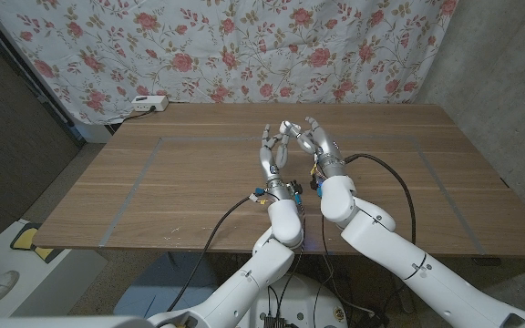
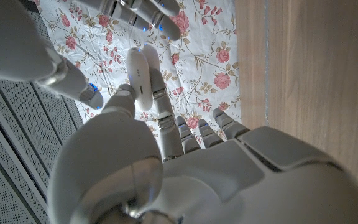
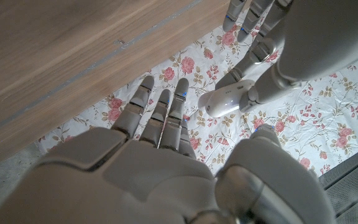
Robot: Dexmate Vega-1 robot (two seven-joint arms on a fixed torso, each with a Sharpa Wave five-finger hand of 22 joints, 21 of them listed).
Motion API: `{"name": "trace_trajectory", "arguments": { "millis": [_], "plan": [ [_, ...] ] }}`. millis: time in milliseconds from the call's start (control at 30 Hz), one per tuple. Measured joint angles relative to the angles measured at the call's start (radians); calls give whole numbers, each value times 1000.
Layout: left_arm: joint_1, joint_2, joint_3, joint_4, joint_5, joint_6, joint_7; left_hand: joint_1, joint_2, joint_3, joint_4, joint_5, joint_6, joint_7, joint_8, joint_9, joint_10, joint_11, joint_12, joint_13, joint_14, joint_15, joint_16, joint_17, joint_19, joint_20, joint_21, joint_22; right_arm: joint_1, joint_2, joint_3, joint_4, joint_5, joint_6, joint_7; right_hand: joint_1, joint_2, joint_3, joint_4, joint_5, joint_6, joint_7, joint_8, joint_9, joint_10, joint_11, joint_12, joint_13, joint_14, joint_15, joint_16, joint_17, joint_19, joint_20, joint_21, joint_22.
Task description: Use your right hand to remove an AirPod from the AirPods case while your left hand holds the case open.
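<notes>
Both hands are up over the middle of the wooden desk (image 1: 199,182) in the head view, raised side by side and nearly touching at the fingertips. The left hand (image 1: 272,155) stands just left of centre frame, fingers pointing up, and it has the white AirPods case (image 1: 283,128) pinched at its tips (small in this view, just a pale spot between the 2 hands). The left wrist view shows it better: the case (image 2: 140,78) sits in the upper middle of that frame, a smooth white rounded body clamped between the thumb and a finger of the left hand (image 2: 185,168), the other fingers lying straight beside it. Whether the lid is lifted, I cannot tell from any frame.

The right hand (image 1: 322,144) is just right of centre in the head view, fingers curved toward the case. In the right wrist view its own fingers reach up from the lower middle of the frame, straight and apart, with nothing visible between them; the right hand (image 3: 160,168) holds nothing that I can see. The case (image 3: 224,101) shows there at right of centre, gripped by the left hand's fingers (image 3: 263,87).

Behind the desk hangs a floral cloth (image 1: 244,46), and a white power strip (image 1: 149,104) lies at the desk's far edge, upper left of the head frame.
</notes>
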Motion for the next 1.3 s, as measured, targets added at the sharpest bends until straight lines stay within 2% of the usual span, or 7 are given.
{"name": "trace_trajectory", "arguments": {
  "millis": [433, 633, 733, 800, 1000, 1133, 1300],
  "plan": [
    [19, -15, -23, -14, -50, -57, -25, -9, -9, -5, 4, 3, -9, -9, 8, 9, 1, -9, 0, 0, 0, 0, 0, 0, 0, 0, 0, 0, -37, -15, 48, 1, 36, 3, -22, -32, 2, -14, 14, 11, -43, -28, 0, 0, -221, 58, -121, -30, -79, 72, -53, -14, -30, 30, -6, -3],
    [33, -20, -36, -38, -71, -66, -41, -11, -11, -5, 4, 3, -16, -16, 8, 9, 1, -9, 0, 5, 0, 0, 0, 0, 7, 0, 0, 0, -49, -23, 66, -7, 54, 3, -32, -32, 2, -11, 11, 15, -44, -30, 0, 0, -233, 59, -125, -38, -73, 69, -54, -14, -35, 35, -11, -1],
    [40, -24, -41, -50, -111, -77, -69, -13, -13, -5, 4, 3, -23, -23, 8, 10, 1, -9, 0, 5, 0, 0, 0, 0, 7, 0, 0, 0, -66, -45, 91, -33, 59, 3, -34, -14, 8, -8, -9, 15, -44, -29, 0, 0, -216, 42, -125, -52, 28, 32, -16, -13, 55, 24, 25, 3],
    [45, -26, -45, -59, -121, -80, -77, -13, -13, -9, 9, 8, -27, -27, 8, 16, 1, -9, 0, 5, 0, 0, 0, 1, 7, 0, 0, 0, -70, -52, 98, -43, 61, 3, -34, -9, 11, -5, -12, 18, -38, -24, 6, 0, -211, 37, -127, -58, 59, 20, -4, -11, 87, 33, 38, 5],
    [57, -30, -56, -84, -156, -89, -108, -13, -13, -13, 13, 10, -42, -42, 15, 16, 13, -20, 0, 5, 0, 0, 0, 5, 11, 4, 0, 0, -86, -78, 124, -80, 67, 4, -34, 18, 12, 1, -31, 18, 51, -44, 37, 0, -196, 30, -131, -70, 40, 31, -13, -11, 56, 72, 23, 5],
    [65, -31, -62, -99, -183, -95, -132, -13, -13, -17, 17, 17, -50, -50, 15, 16, 14, -22, 0, 5, 0, 0, 0, 5, 11, 4, 0, 0, -98, -99, 151, -107, 78, 9, -28, 35, 19, 5, -43, 18, 120, -53, 60, 0, -188, 25, -131, -76, 31, 33, -17, -11, 37, 69, 14, 5],
    [75, -31, -70, -118, -204, -99, -152, -19, -18, -20, 20, 22, -56, -56, 21, 16, 14, -22, -1, 5, 0, 0, 0, 5, 11, 4, 0, 0, -105, -112, 166, -125, 91, 15, -18, 39, 23, 7, -46, 18, 166, -53, 72, 0, -188, 25, -131, -78, 18, 36, -24, -11, 28, 71, 12, 5]
  ]
}}
